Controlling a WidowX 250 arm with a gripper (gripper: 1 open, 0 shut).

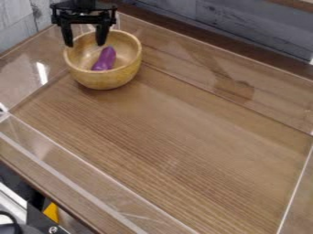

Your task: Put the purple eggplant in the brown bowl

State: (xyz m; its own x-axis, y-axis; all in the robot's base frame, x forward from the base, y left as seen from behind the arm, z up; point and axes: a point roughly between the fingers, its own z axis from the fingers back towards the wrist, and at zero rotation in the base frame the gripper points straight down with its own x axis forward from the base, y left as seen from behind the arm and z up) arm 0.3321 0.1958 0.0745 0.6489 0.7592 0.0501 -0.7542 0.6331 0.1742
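Observation:
The purple eggplant (pixel 106 58) lies inside the brown bowl (pixel 120 78), which stands on the wooden table at the upper left. My gripper (pixel 83 37) hangs over the bowl's far rim, pointing down. Its black fingers (pixel 65 34) are spread apart and nothing is between them. The eggplant lies free of the fingers, just below and to the right of them.
The wooden table (pixel 184 137) is ringed by low clear plastic walls (pixel 49 155). A grey plank wall (pixel 244 23) runs along the back. A yellow and black fixture (pixel 49 212) sits below the table's front left edge.

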